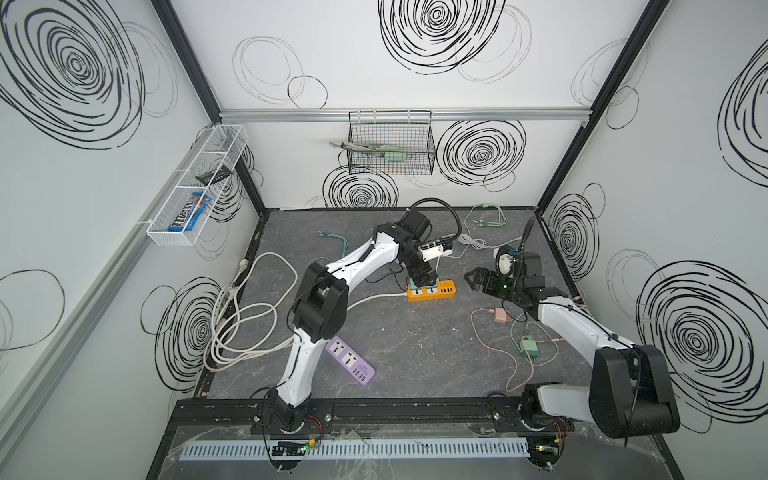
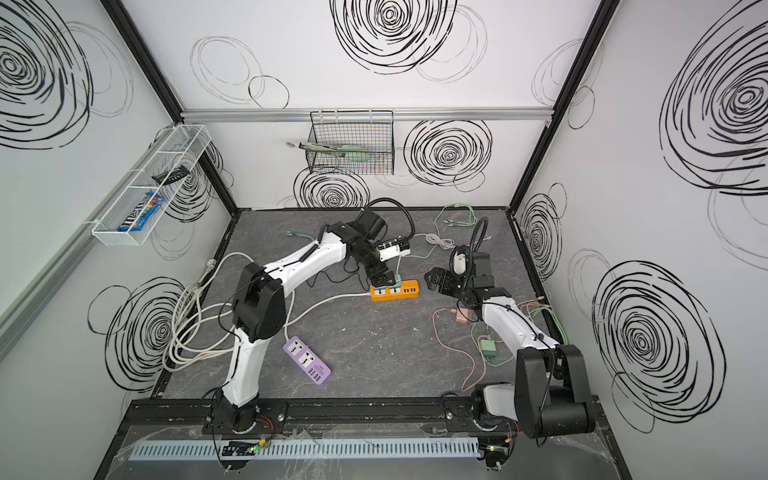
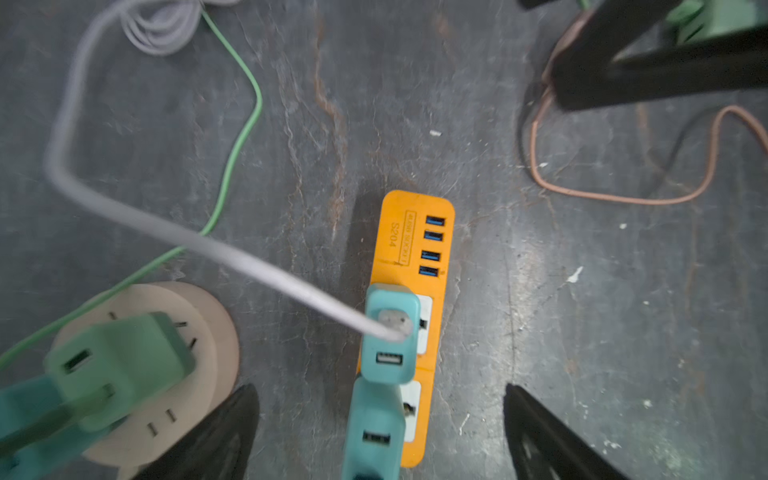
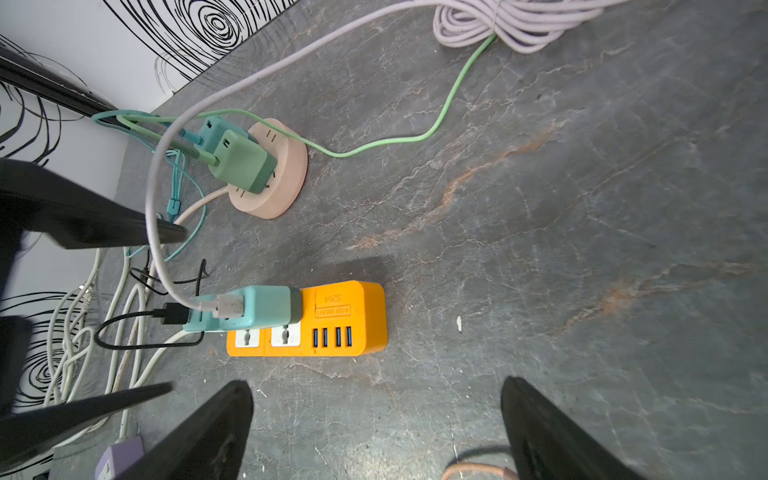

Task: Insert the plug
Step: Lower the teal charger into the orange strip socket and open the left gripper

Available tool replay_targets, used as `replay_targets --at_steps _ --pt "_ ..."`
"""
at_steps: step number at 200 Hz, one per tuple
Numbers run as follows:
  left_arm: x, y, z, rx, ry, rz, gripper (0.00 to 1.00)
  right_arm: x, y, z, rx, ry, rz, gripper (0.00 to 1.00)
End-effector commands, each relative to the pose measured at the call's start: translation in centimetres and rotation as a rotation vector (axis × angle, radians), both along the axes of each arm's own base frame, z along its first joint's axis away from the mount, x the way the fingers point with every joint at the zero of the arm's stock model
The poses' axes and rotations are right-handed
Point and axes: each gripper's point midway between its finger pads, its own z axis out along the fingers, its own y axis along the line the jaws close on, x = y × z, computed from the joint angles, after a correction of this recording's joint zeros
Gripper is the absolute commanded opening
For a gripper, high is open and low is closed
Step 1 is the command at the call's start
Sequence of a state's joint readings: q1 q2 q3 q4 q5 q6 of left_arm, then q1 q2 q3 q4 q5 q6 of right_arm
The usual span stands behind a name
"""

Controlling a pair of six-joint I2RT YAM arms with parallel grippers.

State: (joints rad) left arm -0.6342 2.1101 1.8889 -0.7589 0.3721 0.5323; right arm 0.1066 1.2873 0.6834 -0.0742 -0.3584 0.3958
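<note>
Left fingers (image 3: 220, 432) stood wide open, gripping nothing, w/ teal plug (image 3: 374, 428) midway btwn them, seated upright in orange strip (image 3: 415, 232) beside a 2nd plug (image 3: 388, 332), strip's long axis running straight out past the tips; right gripper (image 1: 471, 281), also open, hung well apart, left arm nearer.

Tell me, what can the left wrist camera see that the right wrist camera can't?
Only the left wrist: a loose green charger, partly hidden. Only the right wrist: the purple power strip, the swirly wall and white cords. Both: the orange power strip with teal chargers plugged in, and the round beige socket.
</note>
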Motion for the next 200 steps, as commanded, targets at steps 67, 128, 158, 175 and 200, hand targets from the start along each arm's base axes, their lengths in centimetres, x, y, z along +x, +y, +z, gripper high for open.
replay_targets --at_steps 67,128,158,175,200 --pt "-5.9 1.6 5.3 -0.304 -0.090 0.246 0.96 -2.8 1.8 -2.9 -0.025 0.060 0.046 0.88" --pt "-14.2 1.9 2.7 -0.433 -0.021 0.267 0.88 -2.5 3.4 -3.9 -0.014 0.070 0.086 0.70" --pt "-15.1 1.8 -2.1 -0.349 0.050 0.333 0.63 -2.5 4.2 -4.9 -0.013 0.092 0.116 0.57" --pt "-15.1 1.3 -4.5 -0.300 0.098 0.339 0.55 -2.6 4.7 -5.4 -0.011 0.091 0.133 0.48" --pt "-13.7 1.1 -6.4 -0.261 0.089 0.392 0.45 -2.7 5.0 -6.2 -0.014 0.109 0.143 0.38"
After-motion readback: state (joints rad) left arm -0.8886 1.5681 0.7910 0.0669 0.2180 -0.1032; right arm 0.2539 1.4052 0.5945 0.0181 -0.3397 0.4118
